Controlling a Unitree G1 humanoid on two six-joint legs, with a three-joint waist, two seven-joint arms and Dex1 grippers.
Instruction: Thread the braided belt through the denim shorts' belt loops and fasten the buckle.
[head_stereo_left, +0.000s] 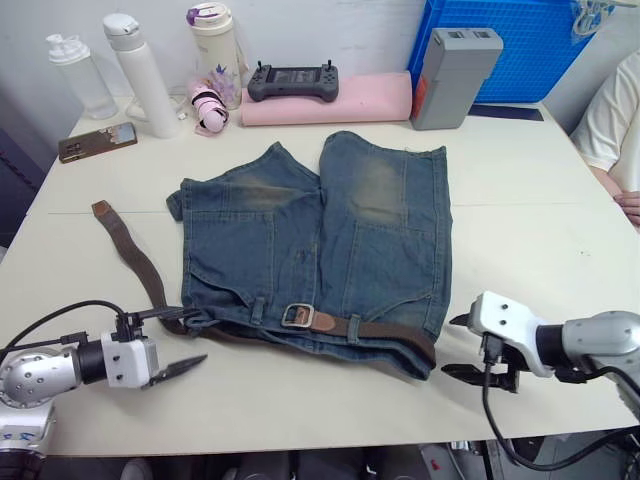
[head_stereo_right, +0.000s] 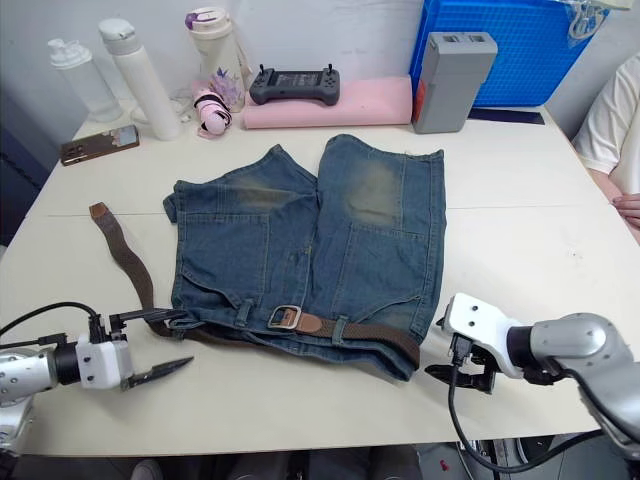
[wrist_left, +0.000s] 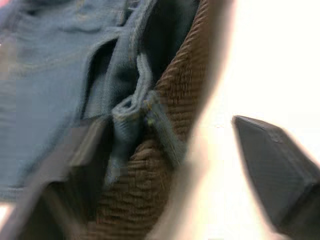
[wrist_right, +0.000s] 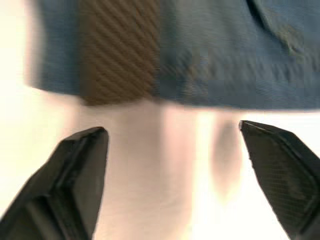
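The denim shorts lie flat on the white table, waistband toward me. The braided belt runs along the waistband under the belt loops. Its silver buckle sits at the middle, and its loose tail trails off to the left. My left gripper is open at the waistband's left corner; in the left wrist view one finger lies beside the belt and a loop. Just right of the waistband's right corner, my right gripper is open over bare table, holding nothing.
Along the far edge stand bottles, a phone, a game controller on a pink pad, a grey box and a blue crate. A person's arm shows at the right edge.
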